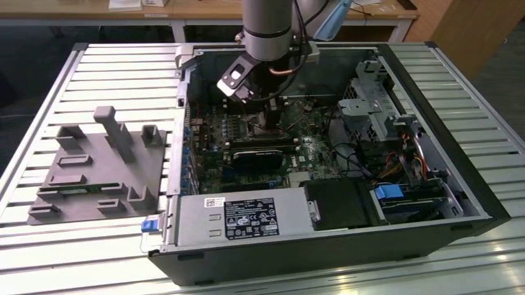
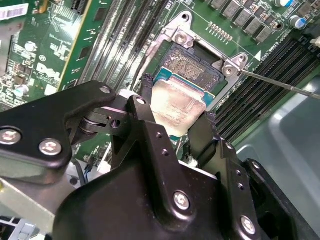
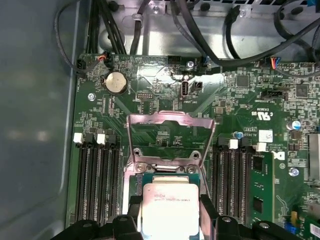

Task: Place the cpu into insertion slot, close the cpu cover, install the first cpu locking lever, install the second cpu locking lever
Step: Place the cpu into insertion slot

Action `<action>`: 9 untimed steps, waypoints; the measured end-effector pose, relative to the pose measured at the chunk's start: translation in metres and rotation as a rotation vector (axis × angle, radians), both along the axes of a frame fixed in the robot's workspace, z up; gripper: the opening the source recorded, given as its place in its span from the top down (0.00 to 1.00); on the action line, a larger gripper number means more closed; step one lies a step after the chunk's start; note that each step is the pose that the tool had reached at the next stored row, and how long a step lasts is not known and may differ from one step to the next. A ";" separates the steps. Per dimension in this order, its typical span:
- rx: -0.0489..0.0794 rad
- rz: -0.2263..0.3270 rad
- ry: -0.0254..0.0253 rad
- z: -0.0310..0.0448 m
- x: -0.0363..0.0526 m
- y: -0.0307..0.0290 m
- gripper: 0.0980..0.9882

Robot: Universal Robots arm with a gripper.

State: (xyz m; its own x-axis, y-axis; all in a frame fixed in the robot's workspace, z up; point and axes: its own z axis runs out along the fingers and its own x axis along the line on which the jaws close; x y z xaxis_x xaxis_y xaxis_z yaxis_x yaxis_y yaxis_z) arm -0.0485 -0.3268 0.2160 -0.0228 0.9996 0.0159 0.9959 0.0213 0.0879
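Misalignment is the chief hazard here.

Exterior view: the arm reaches down into the open case (image 1: 328, 252), with the gripper (image 1: 264, 121) low over the board. The cpu is hard to make out from here.

Second wrist view: the fingers (image 2: 146, 95) are narrowed onto the cpu (image 2: 175, 107), pinching its opposite edges. It hangs over the slot (image 2: 192, 60) but looks offset and slightly tilted; whether any edge touches the socket I cannot tell. If it were lowered skewed, a corner could catch the rim or crush the contacts beneath. A thin lever (image 2: 280, 84) runs just beside the slot and could snag.

First wrist view: the cover (image 3: 170, 119) stands open beyond the held cpu. A slip in the grip would drop the cpu crooked, and a knocked cover could fall onto the fingers.
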 end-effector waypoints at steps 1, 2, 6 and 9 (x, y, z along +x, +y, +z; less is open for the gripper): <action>0.000 -0.001 -0.0001 -0.0011 -0.0003 0.0005 0.51; 0.000 -0.002 0.0000 -0.0022 -0.0006 0.0008 0.51; 0.000 -0.006 0.0001 -0.0064 -0.0018 0.0015 0.51; 0.000 -0.008 0.0001 -0.0086 -0.0031 0.0020 0.51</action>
